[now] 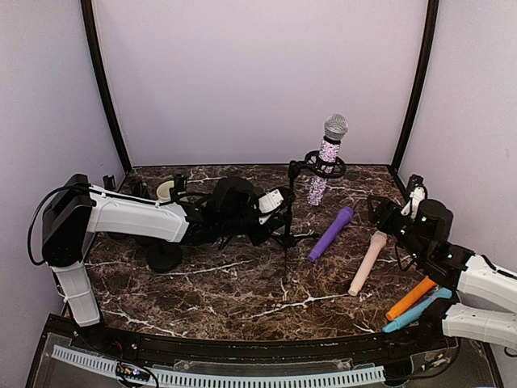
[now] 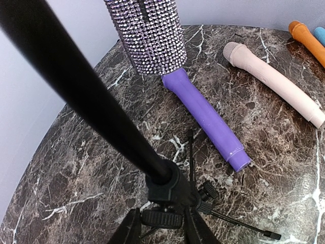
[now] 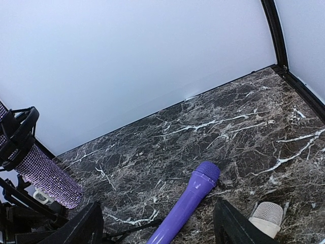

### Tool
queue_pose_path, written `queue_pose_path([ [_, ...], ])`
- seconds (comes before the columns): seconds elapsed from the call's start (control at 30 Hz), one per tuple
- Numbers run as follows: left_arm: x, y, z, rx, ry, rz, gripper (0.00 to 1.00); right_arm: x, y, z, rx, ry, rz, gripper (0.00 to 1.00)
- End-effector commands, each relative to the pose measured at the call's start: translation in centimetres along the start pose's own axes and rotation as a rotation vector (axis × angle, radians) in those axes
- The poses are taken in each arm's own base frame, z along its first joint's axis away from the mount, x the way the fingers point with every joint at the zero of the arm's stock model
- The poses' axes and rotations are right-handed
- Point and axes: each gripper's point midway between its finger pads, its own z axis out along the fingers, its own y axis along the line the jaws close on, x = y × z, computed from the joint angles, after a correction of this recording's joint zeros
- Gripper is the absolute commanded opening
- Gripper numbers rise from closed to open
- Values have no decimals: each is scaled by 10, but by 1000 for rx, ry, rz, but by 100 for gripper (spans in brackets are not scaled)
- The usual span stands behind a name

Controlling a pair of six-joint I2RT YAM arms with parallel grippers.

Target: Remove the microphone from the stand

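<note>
A rhinestone-covered microphone (image 1: 326,155) stands tilted in the ring clip (image 1: 325,166) at the top of a black tripod stand (image 1: 289,212). Its lower end shows in the left wrist view (image 2: 152,35) and the right wrist view (image 3: 48,178). My left gripper (image 1: 282,213) is shut on the stand's lower hub (image 2: 170,190), one finger (image 2: 127,231) on each side of it. My right gripper (image 1: 393,212) is open and empty, low over the table to the right of the stand. In its wrist view the gripper (image 3: 157,226) frames the purple microphone.
A purple microphone (image 1: 331,234) and a beige one (image 1: 367,263) lie right of the stand. Orange (image 1: 410,297) and blue (image 1: 416,312) microphones lie by the right arm. A black disc (image 1: 163,255) and a tape roll (image 1: 166,191) sit at the left.
</note>
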Motion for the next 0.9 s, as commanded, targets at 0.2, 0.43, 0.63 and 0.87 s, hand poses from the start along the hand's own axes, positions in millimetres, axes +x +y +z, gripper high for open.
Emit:
queue_pose_path([
  [0.2, -15, 7, 0, -13, -37, 7, 30, -1, -5, -1, 14, -12, 11, 75],
  [0.43, -14, 4, 0, -1, -34, 3, 24, -2, -6, -2, 17, -13, 11, 75],
  [0.63, -8, -2, -4, 40, -28, -33, 20, -2, -7, -2, 19, -12, 12, 75],
  [0.87, 0, -13, -10, 207, -22, -182, 17, -1, -7, -2, 20, -8, 12, 75],
])
